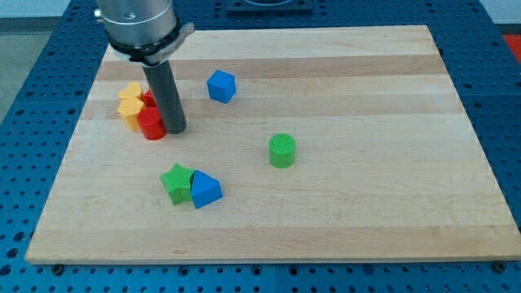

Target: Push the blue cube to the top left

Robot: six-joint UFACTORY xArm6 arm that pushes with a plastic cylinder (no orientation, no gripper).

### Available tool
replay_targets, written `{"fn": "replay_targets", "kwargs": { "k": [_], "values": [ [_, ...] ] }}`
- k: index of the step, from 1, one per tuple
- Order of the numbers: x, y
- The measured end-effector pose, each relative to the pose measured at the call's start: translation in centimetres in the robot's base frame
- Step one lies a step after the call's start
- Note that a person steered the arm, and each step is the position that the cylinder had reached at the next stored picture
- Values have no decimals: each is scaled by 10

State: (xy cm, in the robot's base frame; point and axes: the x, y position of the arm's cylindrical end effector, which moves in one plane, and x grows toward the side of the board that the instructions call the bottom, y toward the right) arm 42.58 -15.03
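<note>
Blue cube [221, 86] lies up-right of my tip [176, 129], apart.

No readable text, labels, brand marks, numbers or signs appeared anywhere in the camera view. The wooden board [326, 81], the coloured blocks and the dark rod all showed plain, unmarked surfaces, and the blue perforated surface [24, 98] around the board carried no lettering either.
</note>
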Motion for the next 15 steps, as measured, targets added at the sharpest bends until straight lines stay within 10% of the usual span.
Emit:
{"fn": "replay_targets", "kwargs": {
  "k": [10, 15],
  "values": [
    [-73, 91],
    [-108, 44]
  ]
}}
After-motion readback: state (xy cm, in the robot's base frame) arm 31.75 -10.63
